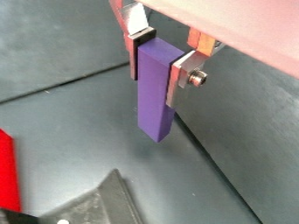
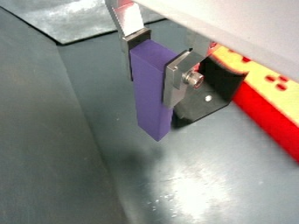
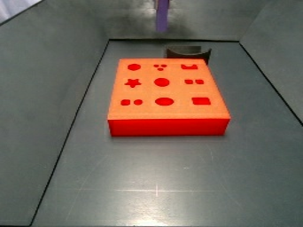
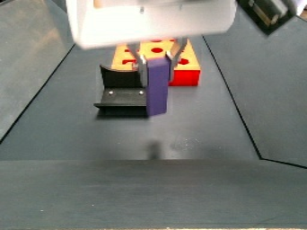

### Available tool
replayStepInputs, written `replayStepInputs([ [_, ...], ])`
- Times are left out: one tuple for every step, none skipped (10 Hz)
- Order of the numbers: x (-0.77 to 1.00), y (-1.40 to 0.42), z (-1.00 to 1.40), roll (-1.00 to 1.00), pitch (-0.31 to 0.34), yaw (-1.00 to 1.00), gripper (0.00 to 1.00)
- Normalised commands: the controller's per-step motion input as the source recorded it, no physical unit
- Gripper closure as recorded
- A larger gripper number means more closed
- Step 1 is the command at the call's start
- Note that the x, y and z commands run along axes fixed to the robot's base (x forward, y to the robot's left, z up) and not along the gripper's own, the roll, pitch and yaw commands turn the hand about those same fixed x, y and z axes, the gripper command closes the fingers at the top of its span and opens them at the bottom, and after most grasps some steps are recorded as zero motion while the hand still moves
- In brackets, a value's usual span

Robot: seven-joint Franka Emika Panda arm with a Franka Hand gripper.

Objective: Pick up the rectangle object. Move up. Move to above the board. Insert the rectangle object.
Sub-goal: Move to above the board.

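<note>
My gripper (image 1: 159, 54) is shut on the rectangle object (image 1: 153, 92), a slim purple block that hangs upright from the fingers, clear of the grey floor. It shows in both wrist views (image 2: 152, 92) and in both side views (image 4: 156, 88), (image 3: 162, 16). The board (image 3: 166, 93), a red-orange slab with darker cutouts, lies on the floor in the middle. In a side view the gripper (image 4: 157, 56) hangs in front of the board (image 4: 182, 72), which it partly hides. A strip of the board shows in a wrist view (image 2: 267, 96).
The dark fixture (image 4: 120, 92) stands on the floor by the board, beside the hanging block; it also shows in a side view (image 3: 189, 52) and in a wrist view (image 2: 208, 92). Dark walls enclose the floor on the sides.
</note>
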Motion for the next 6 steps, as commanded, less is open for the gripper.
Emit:
replayStepInputs([
  [-0.15,-0.13,1.00,0.05,0.060,0.07,1.00],
  [-0.14,-0.12,1.00,0.07,0.053,0.07,1.00],
  [-0.13,-0.11,1.00,0.11,0.050,0.05,1.00],
  [-0.12,-0.11,1.00,0.10,0.050,0.04,1.00],
  [-0.11,-0.10,1.00,0.09,0.046,0.03,1.00],
  [-0.11,-0.09,1.00,0.09,0.046,0.03,1.00],
])
